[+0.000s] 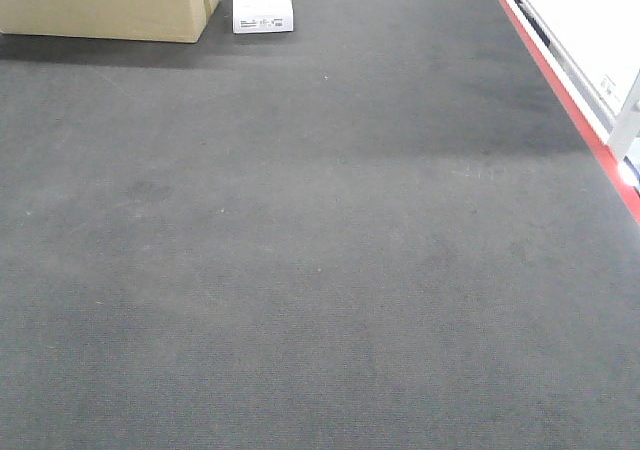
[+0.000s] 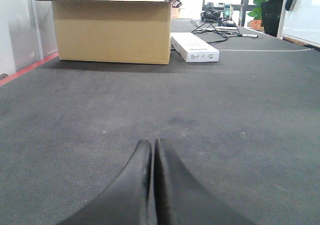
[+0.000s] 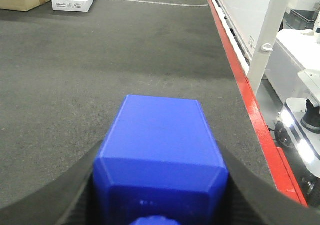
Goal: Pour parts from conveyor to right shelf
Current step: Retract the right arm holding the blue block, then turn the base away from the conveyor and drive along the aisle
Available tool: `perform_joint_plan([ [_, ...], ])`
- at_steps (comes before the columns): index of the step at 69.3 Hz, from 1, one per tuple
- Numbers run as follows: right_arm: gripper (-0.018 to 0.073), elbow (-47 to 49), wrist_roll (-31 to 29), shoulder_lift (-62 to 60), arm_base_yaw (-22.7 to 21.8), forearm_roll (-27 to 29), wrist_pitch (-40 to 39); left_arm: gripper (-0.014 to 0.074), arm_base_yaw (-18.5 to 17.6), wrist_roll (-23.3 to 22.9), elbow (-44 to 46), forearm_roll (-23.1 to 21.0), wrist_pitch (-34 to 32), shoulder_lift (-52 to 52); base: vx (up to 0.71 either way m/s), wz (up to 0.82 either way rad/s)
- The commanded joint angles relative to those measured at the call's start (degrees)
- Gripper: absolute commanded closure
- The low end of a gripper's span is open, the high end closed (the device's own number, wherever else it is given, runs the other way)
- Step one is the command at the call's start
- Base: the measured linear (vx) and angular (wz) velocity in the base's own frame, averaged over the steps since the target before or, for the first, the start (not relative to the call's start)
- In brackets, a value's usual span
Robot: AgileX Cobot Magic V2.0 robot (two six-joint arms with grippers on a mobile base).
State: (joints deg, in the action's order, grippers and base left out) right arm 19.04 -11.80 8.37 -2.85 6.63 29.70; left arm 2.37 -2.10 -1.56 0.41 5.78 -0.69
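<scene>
Gripping a bright-blue plastic block [image 3: 159, 140], our right claw [image 3: 160, 195] hangs over the dark grey felt belt [image 3: 100, 60] near its red edge [image 3: 252, 110]. Our left claw [image 2: 152, 157] is clenched.

Open cardboard box [image 2: 112, 30], flaps up. Flat white carton [image 2: 195, 47] just beside its right side. Black cables [image 2: 220, 29] and potted plant [image 2: 262, 2] farther back.
</scene>
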Motion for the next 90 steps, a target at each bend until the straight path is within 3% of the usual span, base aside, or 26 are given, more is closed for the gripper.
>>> perform_joint_plan([
  [1, 0.0564, 1.6, -0.3, 0.7, -0.1, -0.3, -4.8, 0.0603, -0.3, -0.5, 1.1, -0.4, -4.5, -0.7, 0.0, 0.0],
  [58, 0.0564, 1.6, -0.2, 0.7, -0.1, -0.3, -4.7, 0.0603, -0.3, -0.5, 1.1, -0.4, -4.5, -0.7, -0.02, 0.01],
  [90, 0.0564, 1.6, -0.2, 0.7, -0.1, -0.3, -4.7, 0.0603, -0.3, -0.5, 1.1, -0.4, -4.5, -0.7, -0.32, -0.18],
])
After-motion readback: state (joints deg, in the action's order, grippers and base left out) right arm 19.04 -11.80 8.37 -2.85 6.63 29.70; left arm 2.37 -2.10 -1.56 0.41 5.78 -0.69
